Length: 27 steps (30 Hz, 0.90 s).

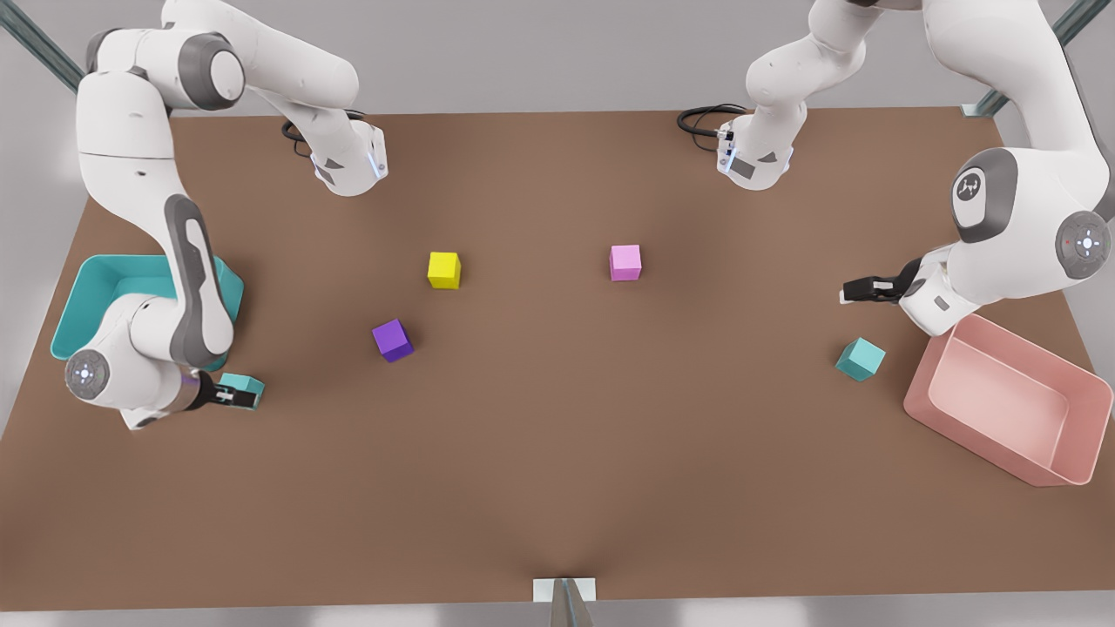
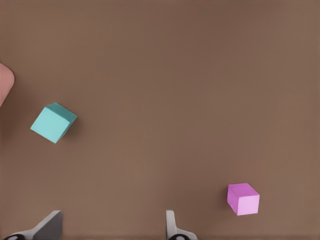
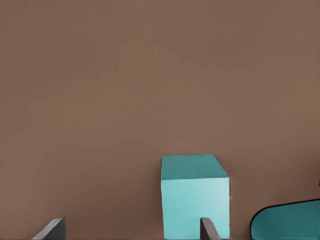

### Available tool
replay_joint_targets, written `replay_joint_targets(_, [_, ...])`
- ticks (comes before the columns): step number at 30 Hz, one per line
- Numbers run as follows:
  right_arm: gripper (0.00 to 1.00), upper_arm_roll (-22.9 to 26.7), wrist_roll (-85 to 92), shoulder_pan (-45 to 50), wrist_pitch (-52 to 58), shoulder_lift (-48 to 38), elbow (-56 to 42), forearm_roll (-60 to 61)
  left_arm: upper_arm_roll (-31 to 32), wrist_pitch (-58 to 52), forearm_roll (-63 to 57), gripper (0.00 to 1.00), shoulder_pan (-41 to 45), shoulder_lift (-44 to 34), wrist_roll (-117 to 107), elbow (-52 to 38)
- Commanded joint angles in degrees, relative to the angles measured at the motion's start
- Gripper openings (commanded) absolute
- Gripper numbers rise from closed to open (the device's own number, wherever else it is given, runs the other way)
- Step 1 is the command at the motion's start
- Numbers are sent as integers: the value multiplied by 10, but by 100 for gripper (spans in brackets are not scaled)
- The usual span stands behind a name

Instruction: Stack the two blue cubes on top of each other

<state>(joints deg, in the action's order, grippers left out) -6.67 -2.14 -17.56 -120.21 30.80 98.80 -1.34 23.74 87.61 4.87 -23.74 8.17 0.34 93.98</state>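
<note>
One blue cube (image 1: 861, 359) lies on the brown table near the front view's right; in the left wrist view this blue cube (image 2: 52, 122) sits apart from my fingers. My left gripper (image 1: 847, 293) hovers open beyond it, and its fingers (image 2: 172, 227) hold nothing. The other blue cube (image 1: 245, 382) rests at the front view's left, beside the teal bin. My right gripper (image 1: 251, 398) is open right at this cube (image 3: 192, 195). One finger (image 3: 209, 230) crosses in front of the cube, which sits off-centre in the gap.
A teal bin (image 1: 96, 270) stands at the front view's left, its edge (image 3: 287, 222) close to the right gripper. A pink bin (image 1: 976, 440) stands at the right. Yellow (image 1: 444, 269), purple (image 1: 393, 339) and pink (image 1: 625, 262) cubes lie mid-table.
</note>
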Motion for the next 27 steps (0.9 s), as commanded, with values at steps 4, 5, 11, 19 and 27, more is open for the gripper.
replay_joint_targets(4, [100, 0, -23, -13, -30, -11, 32, 0, 1, -10, 0, 100, -3, 0, 0, 0])
replay_joint_targets(5, [100, 1, -23, -14, -30, -12, 34, 0, 1, -10, 0, 100, -9, 0, 0, 0])
replay_joint_targets(11, [100, 16, -25, -18, -30, -5, 39, -2, 1, -10, 0, 100, -10, 2, 0, 1])
replay_joint_targets(19, [100, 26, -25, -18, -31, 15, 42, -2, 1, -18, -1, 100, -10, 3, -1, 1])
replay_joint_targets(27, [100, 28, -26, -16, -29, 22, 47, -3, 1, -25, -1, 100, -10, 3, -2, 1])
